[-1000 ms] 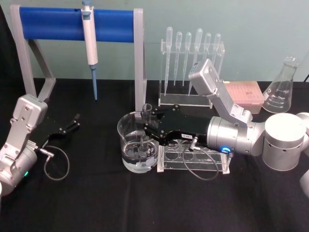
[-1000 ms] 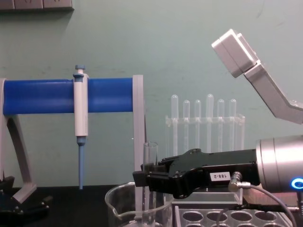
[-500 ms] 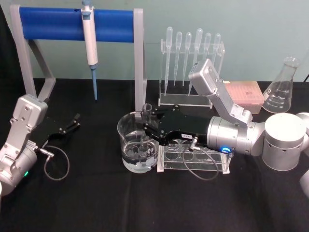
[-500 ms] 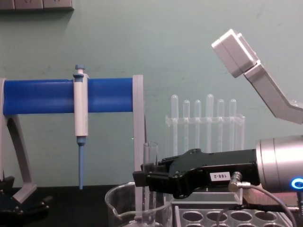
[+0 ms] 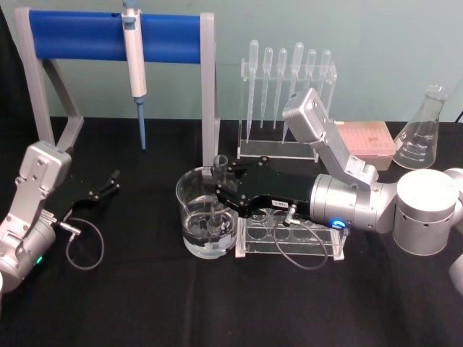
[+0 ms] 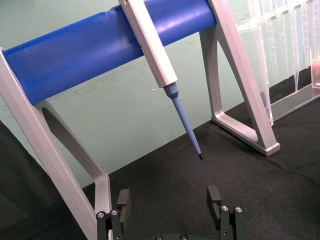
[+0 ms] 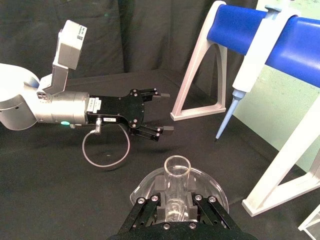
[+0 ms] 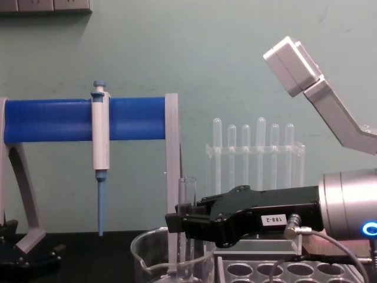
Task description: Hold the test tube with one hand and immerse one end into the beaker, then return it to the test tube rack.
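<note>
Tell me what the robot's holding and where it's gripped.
The right gripper holds the test tube by its upper part, a little below the open rim, lower end in the beaker. The left gripper, open, holds nothing.

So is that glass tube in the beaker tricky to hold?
Probably fragile and slippery: the test tube is smooth clear glass, its lower end inside the beaker. Round, it would likely roll if laid flat. The right gripper pinches it upright; the left gripper rests open nearby.

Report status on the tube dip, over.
Right claw shut on test tube, upright, lower end inside beaker. Left claw open, parked at left. Nothing in the way; rack beside beaker.
</note>
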